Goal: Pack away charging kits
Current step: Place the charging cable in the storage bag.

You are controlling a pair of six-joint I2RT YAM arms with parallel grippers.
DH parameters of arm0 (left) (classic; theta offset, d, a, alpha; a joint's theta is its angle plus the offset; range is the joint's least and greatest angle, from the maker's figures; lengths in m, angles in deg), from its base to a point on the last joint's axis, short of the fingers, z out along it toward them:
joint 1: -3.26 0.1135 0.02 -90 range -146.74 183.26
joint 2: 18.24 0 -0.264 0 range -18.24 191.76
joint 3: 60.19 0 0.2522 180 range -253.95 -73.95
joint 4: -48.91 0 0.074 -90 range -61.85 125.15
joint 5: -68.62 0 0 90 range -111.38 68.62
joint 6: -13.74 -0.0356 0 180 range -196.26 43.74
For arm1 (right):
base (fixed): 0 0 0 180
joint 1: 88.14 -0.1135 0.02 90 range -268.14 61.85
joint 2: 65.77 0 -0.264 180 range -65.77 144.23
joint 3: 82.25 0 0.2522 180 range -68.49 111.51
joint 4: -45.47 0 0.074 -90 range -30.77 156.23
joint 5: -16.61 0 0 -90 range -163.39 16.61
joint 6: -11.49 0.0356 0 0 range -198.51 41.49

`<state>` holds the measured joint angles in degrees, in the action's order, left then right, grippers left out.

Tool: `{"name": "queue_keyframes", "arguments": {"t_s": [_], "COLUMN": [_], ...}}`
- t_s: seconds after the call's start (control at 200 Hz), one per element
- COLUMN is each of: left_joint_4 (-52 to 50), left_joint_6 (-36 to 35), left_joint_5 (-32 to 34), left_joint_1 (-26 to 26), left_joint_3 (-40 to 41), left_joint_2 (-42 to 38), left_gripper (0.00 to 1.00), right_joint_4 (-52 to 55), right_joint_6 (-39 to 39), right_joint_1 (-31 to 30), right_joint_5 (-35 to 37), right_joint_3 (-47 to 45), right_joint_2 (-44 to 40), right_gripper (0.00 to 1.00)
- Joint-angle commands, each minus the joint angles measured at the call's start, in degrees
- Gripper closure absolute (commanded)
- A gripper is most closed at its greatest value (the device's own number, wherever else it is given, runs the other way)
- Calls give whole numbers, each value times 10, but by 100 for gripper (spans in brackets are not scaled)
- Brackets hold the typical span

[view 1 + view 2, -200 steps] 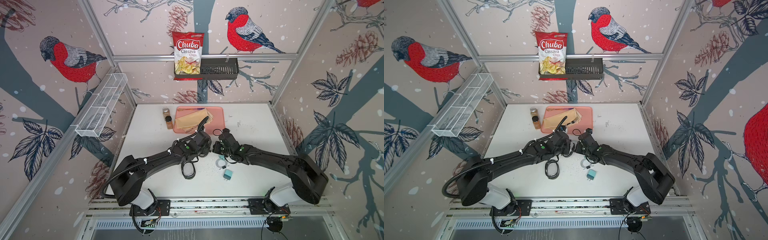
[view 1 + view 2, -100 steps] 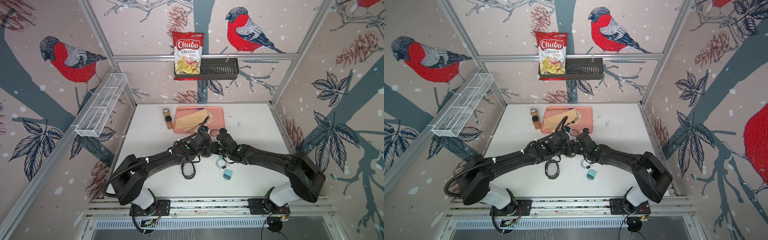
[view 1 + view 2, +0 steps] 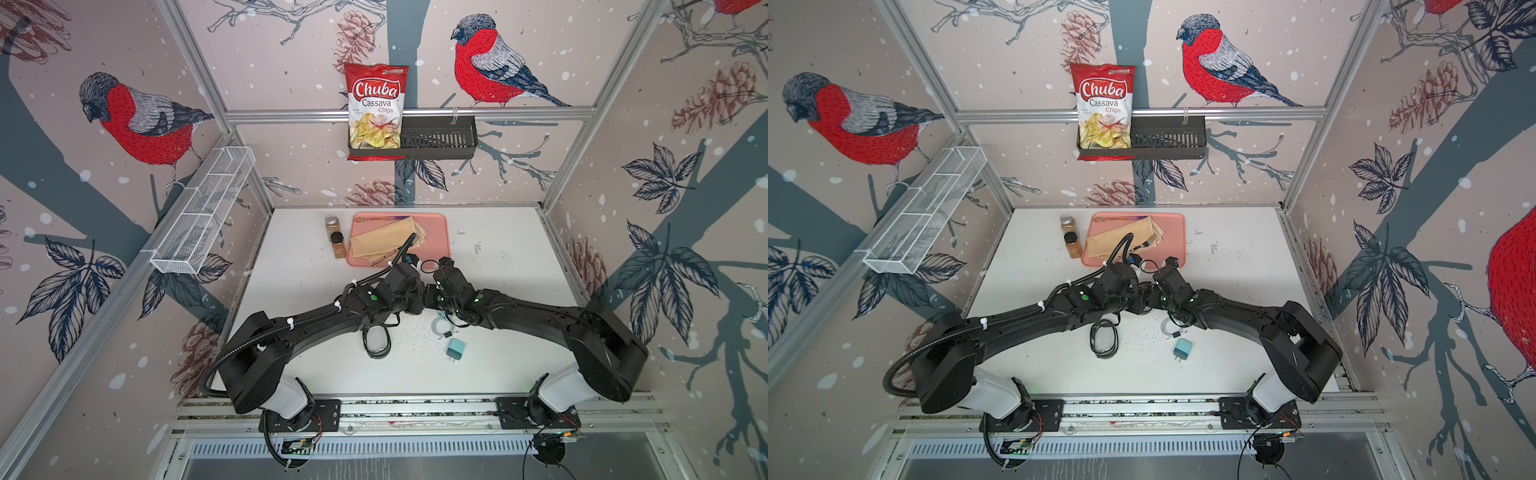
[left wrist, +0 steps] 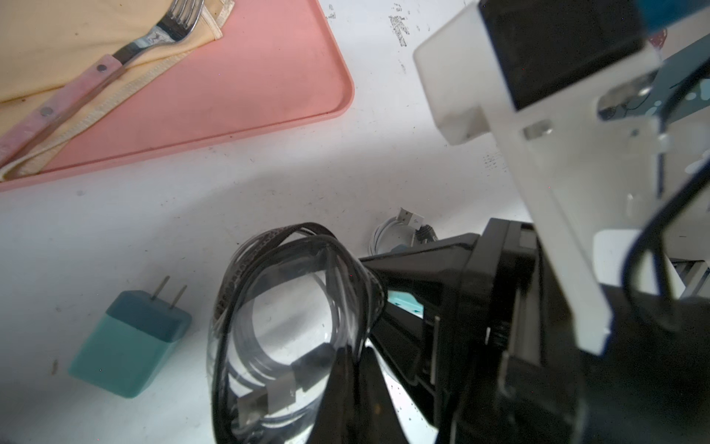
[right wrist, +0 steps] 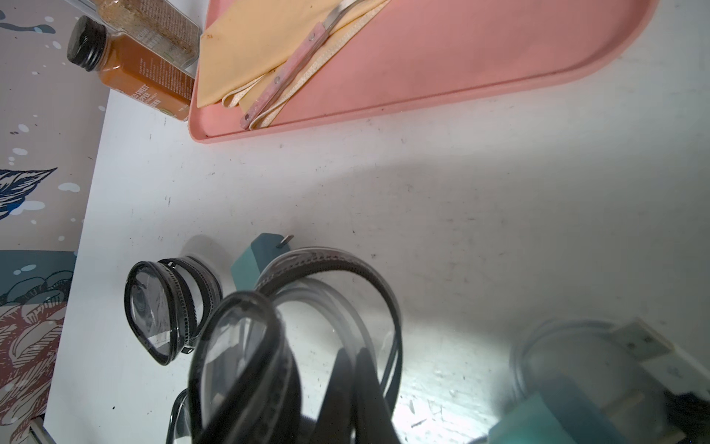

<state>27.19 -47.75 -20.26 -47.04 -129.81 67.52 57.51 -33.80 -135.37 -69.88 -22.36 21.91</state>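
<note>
My two grippers meet over the middle of the table and both pinch the same black oval clear-lidded case (image 4: 292, 307). A coiled cable lies inside that case. The left gripper (image 4: 355, 351) is shut on its clear wall. From the opposite side, the right gripper (image 5: 351, 355) is shut on the case (image 5: 330, 276), whose zip stands open. In both top views the arms hide this case. A second case (image 3: 376, 343) lies on the table by the left arm. A white coiled cable (image 3: 442, 328) and a teal plug adapter (image 3: 456, 350) lie in front of the right arm. Another adapter (image 5: 255, 261) sits behind the held case.
A pink tray (image 3: 436, 232) with a yellow cloth and a fork stands at the back, just beyond the grippers. Two brown spice jars (image 3: 337, 241) lie to its left. A chips bag (image 3: 376, 108) hangs in a black wall rack, and a white wire basket (image 3: 203, 212) lines the left wall.
The two grippers have drawn together; a second ago a small gap showed between them. The loose case, cable and adapter have not moved.
</note>
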Motion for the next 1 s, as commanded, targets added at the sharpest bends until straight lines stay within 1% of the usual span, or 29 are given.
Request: {"name": "queue_keyframes", "arguments": {"t_s": [0.0,0.06,0.135,0.205,0.255,0.315,0.48,0.675,0.78,0.885,0.966,0.996], "left_joint_4": [30,32,38,44,45,46,52,63,70,77,77,78], "left_joint_6": [0,1,5,6,8,9,12,16,19,24,25,25], "left_joint_5": [-15,-16,-24,-35,-41,-44,-54,-64,-69,-79,-80,-79], "left_joint_1": [0,1,1,1,1,1,2,1,4,9,11,12], "left_joint_3": [5,7,9,11,11,11,15,25,31,36,37,38], "left_joint_2": [-9,-11,-11,-9,-7,-4,-9,-24,-30,-33,-33,-33], "left_gripper": [100,100,100,100,100,100,100,100,100,100,100,100], "right_joint_4": [-28,-40,-47,-79,-89,-88,-48,-49,-48,-44,-42,-40], "right_joint_6": [5,21,61,84,101,112,134,154,159,157,153,151], "right_joint_1": [8,14,20,19,11,-2,-28,-31,-32,-33,-33,-33], "right_joint_5": [2,-15,-28,-57,-61,-51,6,20,31,48,59,63], "right_joint_3": [-15,-26,-35,-39,-36,-24,12,5,-5,-17,-26,-29], "right_joint_2": [-15,-22,-26,-27,-27,-28,-16,3,-2,-18,-31,-37], "right_gripper": [99,98,98,100,100,100,100,100,100,87,74,71]}}
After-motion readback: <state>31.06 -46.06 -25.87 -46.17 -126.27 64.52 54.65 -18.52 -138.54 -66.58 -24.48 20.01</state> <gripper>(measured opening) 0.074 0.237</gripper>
